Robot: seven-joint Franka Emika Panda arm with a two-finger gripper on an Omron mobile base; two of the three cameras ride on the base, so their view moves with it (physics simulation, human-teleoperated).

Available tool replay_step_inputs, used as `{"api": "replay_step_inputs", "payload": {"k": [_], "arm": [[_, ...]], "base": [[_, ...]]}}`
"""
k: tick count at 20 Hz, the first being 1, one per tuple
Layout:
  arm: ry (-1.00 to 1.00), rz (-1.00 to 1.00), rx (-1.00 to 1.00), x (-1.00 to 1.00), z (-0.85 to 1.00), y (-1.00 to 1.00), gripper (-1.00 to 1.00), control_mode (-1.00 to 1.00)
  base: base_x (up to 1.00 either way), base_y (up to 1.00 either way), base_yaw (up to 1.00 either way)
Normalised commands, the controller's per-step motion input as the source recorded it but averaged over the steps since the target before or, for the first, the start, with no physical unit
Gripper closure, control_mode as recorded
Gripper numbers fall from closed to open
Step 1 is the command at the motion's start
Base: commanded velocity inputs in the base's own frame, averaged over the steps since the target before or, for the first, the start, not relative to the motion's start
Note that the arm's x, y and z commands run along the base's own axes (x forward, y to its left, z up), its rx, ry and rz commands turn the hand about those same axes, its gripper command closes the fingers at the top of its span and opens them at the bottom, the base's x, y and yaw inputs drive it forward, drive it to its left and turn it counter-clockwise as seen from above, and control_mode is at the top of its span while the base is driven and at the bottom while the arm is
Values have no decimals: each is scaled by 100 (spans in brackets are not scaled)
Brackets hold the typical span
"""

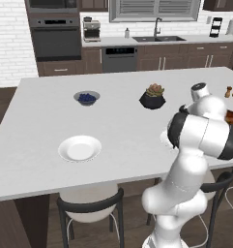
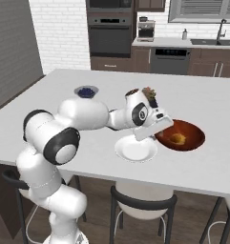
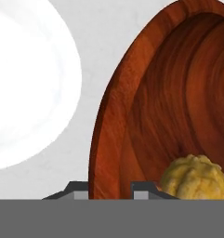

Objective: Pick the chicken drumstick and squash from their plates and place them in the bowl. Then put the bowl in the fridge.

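Stools (image 1: 89,206) tucked under the counter's near edge. On the pale counter (image 1: 40,116), near side, two shallow white plates, both bare: one off to the left (image 1: 80,147), one under the arm's wrist (image 2: 135,149).

Just beside that second plate, the glossy red-brown bowl (image 2: 183,136), wood-grained inside. The gripper (image 3: 111,188) is clenched on the bowl's near rim, one finger each side of the wall. The squash (image 3: 194,176), lumpy, yellow, rounded, lies in the bowl. No drumstick that I can make out in the bowl.

Risks, as I judge them: a thin pinch on a slick curved rim could let the bowl tip or slide on lifting, and the squash would roll out.

Further back: small grey bowl of blue things (image 1: 86,98), black potted succulent (image 1: 152,97). Wall oven (image 1: 56,41) beyond.
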Motion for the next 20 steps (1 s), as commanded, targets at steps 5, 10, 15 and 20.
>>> {"api": "replay_step_inputs", "payload": {"k": [5, 10, 15, 20], "arm": [[0, 59, 0, -6, 32, 72, 100, -100], [0, 59, 0, -15, 36, 73, 100, -100], [0, 53, -1, -26, 38, 82, 100, -100], [0, 30, -7, -54, 38, 88, 100, -100]], "base": [[0, 0, 0], [0, 0, 0], [0, 0, 0], [0, 0, 0]]}}
